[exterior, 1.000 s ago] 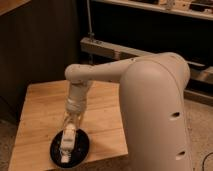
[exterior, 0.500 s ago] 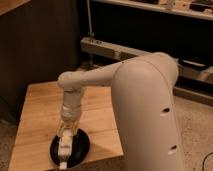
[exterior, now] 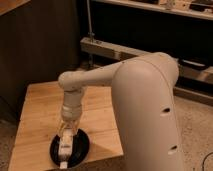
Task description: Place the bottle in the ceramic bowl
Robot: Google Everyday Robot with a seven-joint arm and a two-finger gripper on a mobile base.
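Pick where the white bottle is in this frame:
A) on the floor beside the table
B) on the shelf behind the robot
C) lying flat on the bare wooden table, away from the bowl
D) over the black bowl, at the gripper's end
D: the bottle shows over the ceramic bowl near the table's front edge, right under the gripper that reaches down to it.

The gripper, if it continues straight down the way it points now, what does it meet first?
Most likely the bottle, directly beneath the gripper, lying over the ceramic bowl. Whether they already touch is unclear.
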